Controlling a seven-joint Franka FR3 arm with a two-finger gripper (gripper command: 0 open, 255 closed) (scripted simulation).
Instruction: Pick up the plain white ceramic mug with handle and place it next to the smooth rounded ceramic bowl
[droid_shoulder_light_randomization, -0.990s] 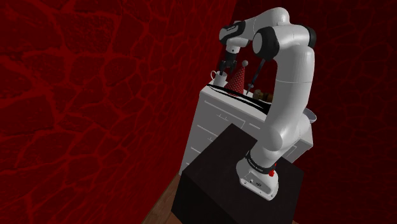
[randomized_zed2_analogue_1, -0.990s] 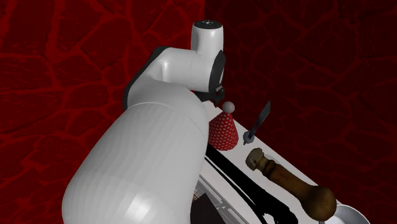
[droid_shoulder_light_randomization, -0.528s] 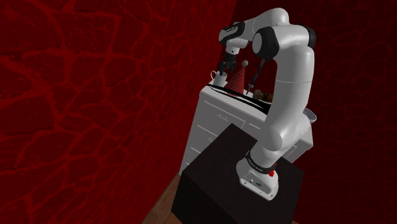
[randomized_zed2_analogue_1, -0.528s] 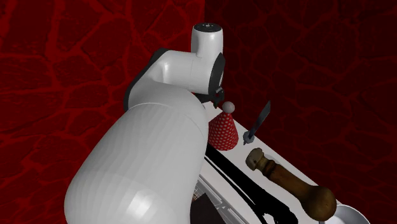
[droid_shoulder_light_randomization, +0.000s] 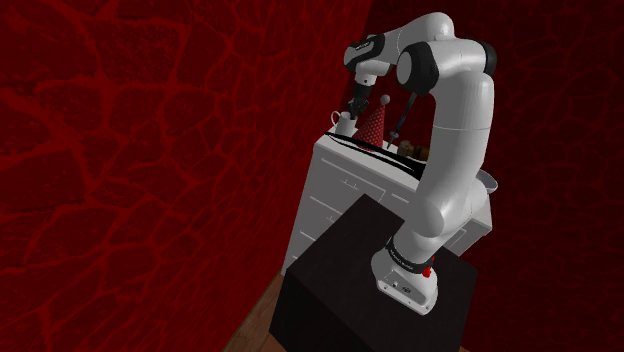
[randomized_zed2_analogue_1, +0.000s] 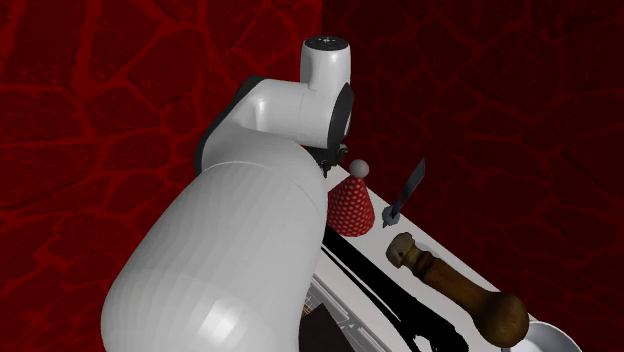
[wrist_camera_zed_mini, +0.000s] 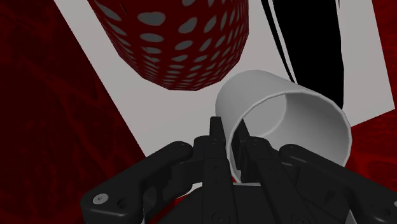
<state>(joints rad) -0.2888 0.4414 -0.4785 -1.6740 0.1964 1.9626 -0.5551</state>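
Observation:
A plain white mug (wrist_camera_zed_mini: 286, 121) stands at the far corner of the white cabinet top (wrist_camera_zed_mini: 137, 111), right beside a red cone with white dots (wrist_camera_zed_mini: 178, 38). My gripper (wrist_camera_zed_mini: 230, 137) comes down on the mug from above and is shut on its wall, one finger inside the rim and one outside. In the shoulder view the mug (droid_shoulder_light_randomization: 344, 124) shows just under the gripper (droid_shoulder_light_randomization: 354, 108), left of the cone (droid_shoulder_light_randomization: 374, 122). The white bowl (droid_shoulder_light_randomization: 488, 182) sits at the cabinet's opposite end, and its rim (randomized_zed2_analogue_1: 545, 338) peeks in at the second exterior view's lower right.
A brown wooden grinder (randomized_zed2_analogue_1: 460, 290) and a small grey-blue tool (randomized_zed2_analogue_1: 408, 190) lie on the cabinet between the cone (randomized_zed2_analogue_1: 350, 205) and the bowl. Black patches mark the top. Red veined walls close in behind. My arm's base stands on a black box (droid_shoulder_light_randomization: 360, 290).
The fingers have closed onto the mug's wall; earlier they stood apart around it. The arm itself has barely moved.

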